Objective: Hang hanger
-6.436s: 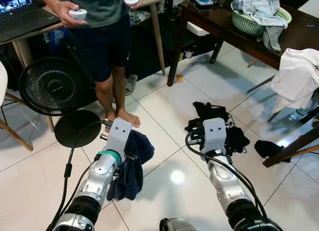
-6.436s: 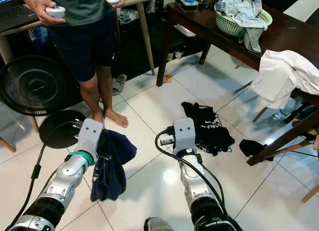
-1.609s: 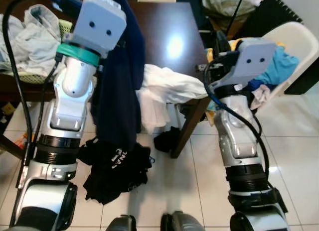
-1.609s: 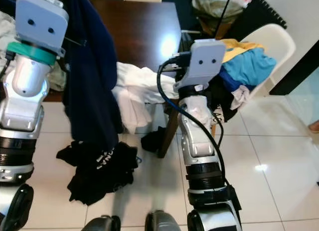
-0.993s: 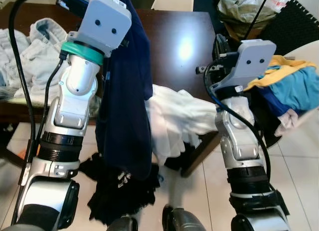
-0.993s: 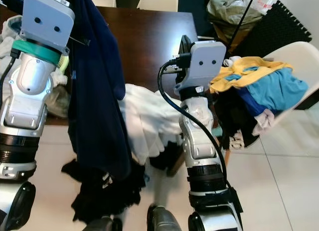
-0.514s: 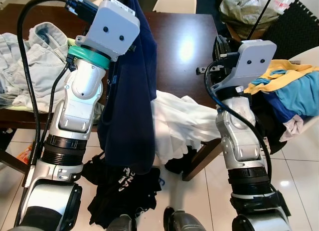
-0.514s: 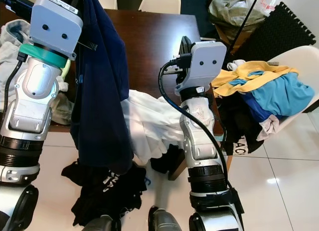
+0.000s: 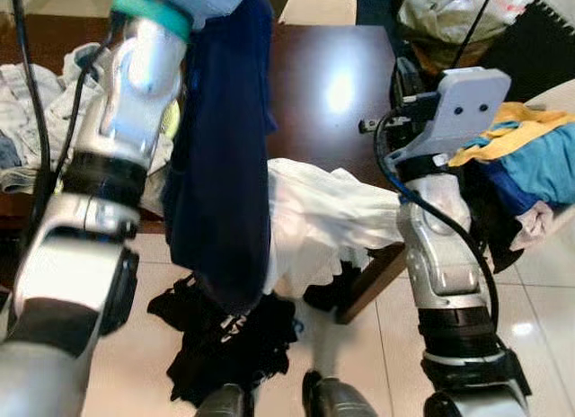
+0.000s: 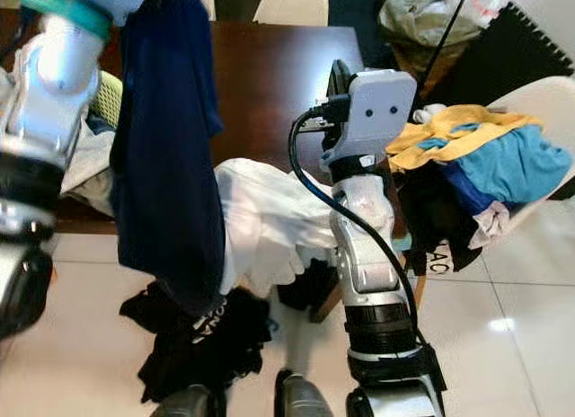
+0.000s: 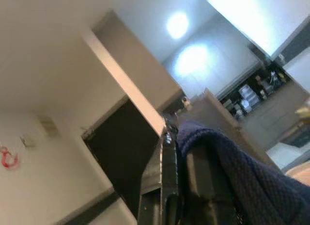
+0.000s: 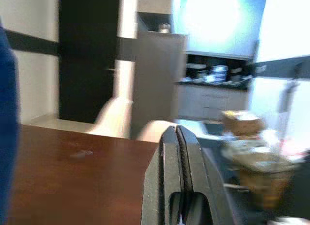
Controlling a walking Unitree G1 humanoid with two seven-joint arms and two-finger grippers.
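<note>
Dark wood tabletop (image 9: 314, 84), white cloth (image 9: 323, 210) draped at its edge. Our left gripper (image 11: 169, 152), raised high, jaws clenched on navy garment (image 9: 220, 165), which hangs long axis vertical. Right gripper (image 12: 179, 147), jaws pressed together, empty. We judge left arm nearer any hanging point.

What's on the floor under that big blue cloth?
A crumpled black garment lies on the tiles below the hanging blue cloth. The cloth covers part of it, and part of the white cloth draped off the table.
</note>
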